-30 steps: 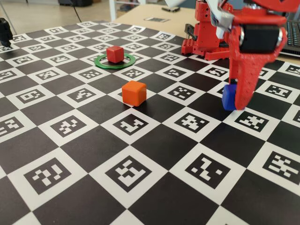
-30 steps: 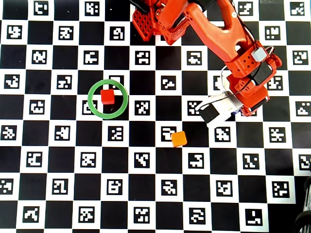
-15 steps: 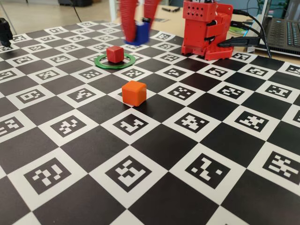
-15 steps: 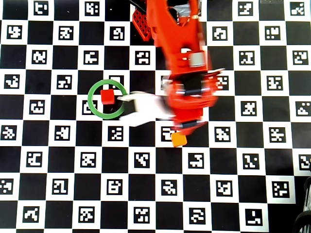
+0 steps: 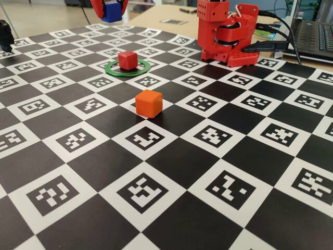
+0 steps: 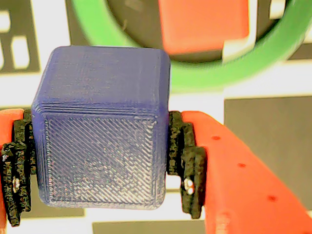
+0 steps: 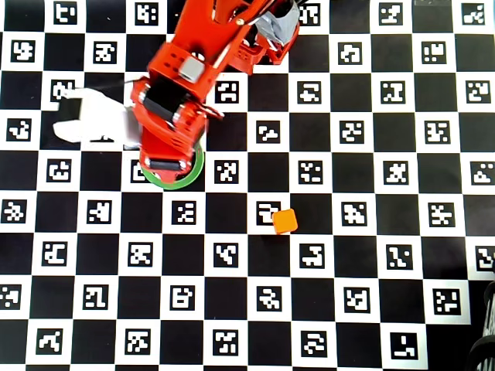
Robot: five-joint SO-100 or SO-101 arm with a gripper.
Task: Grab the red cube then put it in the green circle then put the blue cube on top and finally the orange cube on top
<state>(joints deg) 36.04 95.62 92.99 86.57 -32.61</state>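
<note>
The red cube (image 5: pixel 127 59) sits inside the green circle (image 5: pixel 112 71) at the back of the mat. In the wrist view the red cube (image 6: pixel 202 22) and the ring (image 6: pixel 229 68) lie below and ahead of the jaws. My gripper (image 6: pixel 102 161) is shut on the blue cube (image 6: pixel 102 131), with black pads (image 6: pixel 183 156) pressed on both its sides. In the fixed view the gripper (image 5: pixel 111 14) holds the blue cube (image 5: pixel 111 9) high above the ring. The orange cube (image 5: pixel 149 103) stands alone on the mat, also in the overhead view (image 7: pixel 285 221). The arm hides the red cube in the overhead view; part of the ring (image 7: pixel 186 182) shows.
The mat (image 5: pixel 171 156) is a black-and-white checkerboard with markers. The arm's red base (image 5: pixel 229 36) stands at the back right, with cables and a laptop (image 5: pixel 312 36) beyond it. A black object (image 5: pixel 5 34) is at the left edge. A white patch (image 7: pixel 93 124) lies left of the arm.
</note>
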